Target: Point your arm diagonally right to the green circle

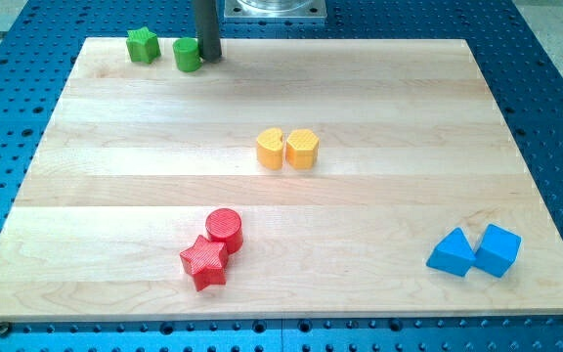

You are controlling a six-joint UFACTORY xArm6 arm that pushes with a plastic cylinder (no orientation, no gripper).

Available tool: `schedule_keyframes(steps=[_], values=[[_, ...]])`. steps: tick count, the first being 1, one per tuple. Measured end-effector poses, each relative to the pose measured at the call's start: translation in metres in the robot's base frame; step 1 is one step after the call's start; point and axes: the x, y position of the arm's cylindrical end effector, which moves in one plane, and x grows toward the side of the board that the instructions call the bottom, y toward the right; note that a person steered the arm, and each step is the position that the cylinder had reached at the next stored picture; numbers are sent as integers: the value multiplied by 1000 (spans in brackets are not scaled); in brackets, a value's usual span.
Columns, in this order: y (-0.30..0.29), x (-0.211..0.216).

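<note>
The green circle stands near the view's top left edge of the wooden board. A green star sits just to its left, apart from it. My rod comes down from the view's top and my tip rests right beside the green circle's right side, touching or nearly touching it.
A yellow heart and a yellow hexagon-like block sit side by side in the middle. A red circle and a red star touch at the bottom centre. Two blue blocks lie at the bottom right.
</note>
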Motion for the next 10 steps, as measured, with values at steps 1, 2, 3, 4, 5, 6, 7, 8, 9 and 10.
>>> schedule_keyframes(steps=[1, 2, 3, 4, 5, 6, 7, 8, 9, 10], values=[[25, 33], [-24, 33], [-35, 40], [13, 48], [17, 53], [17, 53], [17, 53], [15, 53], [15, 53], [15, 56]])
